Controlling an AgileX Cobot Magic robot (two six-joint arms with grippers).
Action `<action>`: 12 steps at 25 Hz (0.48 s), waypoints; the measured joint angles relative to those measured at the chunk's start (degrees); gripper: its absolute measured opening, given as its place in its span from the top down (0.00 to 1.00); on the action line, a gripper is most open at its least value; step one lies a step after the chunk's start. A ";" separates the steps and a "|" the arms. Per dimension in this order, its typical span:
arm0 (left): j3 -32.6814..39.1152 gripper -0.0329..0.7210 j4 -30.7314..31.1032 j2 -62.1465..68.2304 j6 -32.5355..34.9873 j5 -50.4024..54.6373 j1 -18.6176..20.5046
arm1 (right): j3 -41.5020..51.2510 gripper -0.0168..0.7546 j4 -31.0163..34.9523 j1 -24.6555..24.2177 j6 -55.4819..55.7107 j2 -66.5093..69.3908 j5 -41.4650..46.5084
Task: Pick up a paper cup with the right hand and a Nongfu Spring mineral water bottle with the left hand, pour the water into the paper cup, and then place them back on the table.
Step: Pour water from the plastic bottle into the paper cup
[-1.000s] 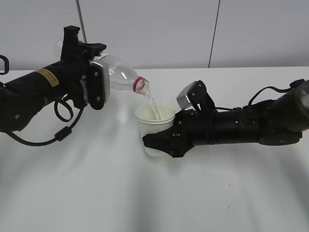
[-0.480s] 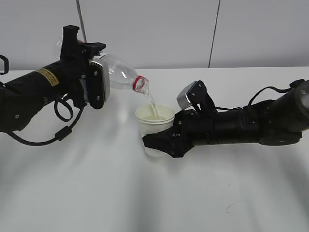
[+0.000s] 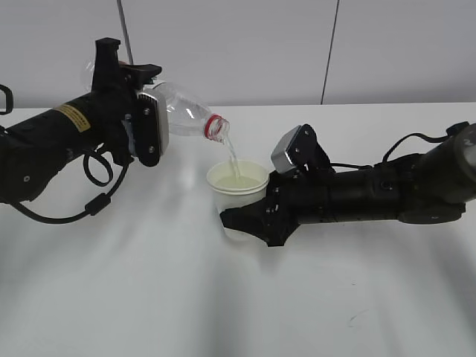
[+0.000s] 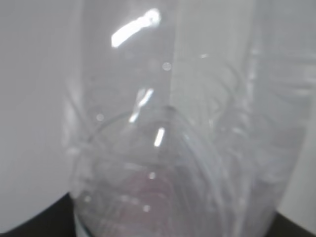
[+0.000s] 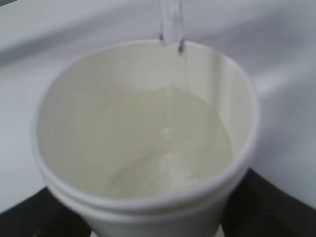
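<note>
A: What is different from a second ago?

B: The water in the paper cup (image 3: pixel 238 181) stands higher now, well up the wall in the right wrist view (image 5: pixel 143 148). The stream falls thinner from the Nongfu Spring mineral water bottle (image 3: pixel 184 115), whose mouth is just above the cup's far rim.

A: And the grips?

B: The right hand (image 3: pixel 249 217) is clamped round the cup's middle, lifted off the table (image 3: pixel 223 312). The left hand (image 3: pixel 141 119) pinches the tilted bottle, left of the cup (fingers mostly hidden). I judge pouring nearly done; righting the bottle comes next.
</note>
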 joint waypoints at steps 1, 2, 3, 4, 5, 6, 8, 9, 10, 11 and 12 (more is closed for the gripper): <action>0.00 0.45 0.00 0.00 0.00 -0.06 0.00 | 0.00 0.33 0.00 0.00 -0.41 0.00 0.00; 0.00 0.45 -0.05 0.00 0.00 -0.11 0.00 | 0.00 0.33 0.00 0.00 -0.77 0.00 0.00; 0.00 0.45 -0.17 0.00 0.00 -0.11 0.00 | 0.00 0.33 0.00 0.00 -0.97 0.00 0.00; 0.00 0.45 -0.36 0.00 0.00 -0.12 0.00 | 0.00 0.33 0.00 0.00 -1.44 0.00 0.00; 0.00 0.45 -0.77 0.00 0.00 -0.12 0.00 | 0.00 0.33 0.14 0.00 -2.00 0.00 0.00; 0.00 0.45 -1.14 0.00 0.00 -0.17 0.00 | 0.00 0.33 0.39 0.00 -2.56 0.00 0.00; 0.00 0.45 -2.49 0.00 -0.18 -0.17 0.00 | 0.00 0.33 1.44 0.00 -3.09 0.00 0.00; 0.00 0.45 -3.06 0.00 -0.24 -0.17 0.00 | 0.00 0.33 1.95 0.00 -3.41 0.00 0.00; 0.00 0.45 -3.58 0.00 -0.36 -0.17 0.00 | 0.00 0.33 2.47 0.00 -3.61 0.00 0.00; 0.00 0.45 -3.85 0.00 -0.41 -0.17 0.00 | 0.00 0.33 2.99 0.00 -3.90 0.00 0.00; 0.00 0.45 -4.04 0.00 -0.71 -0.17 0.00 | 0.00 0.33 3.32 0.00 -4.20 0.00 0.00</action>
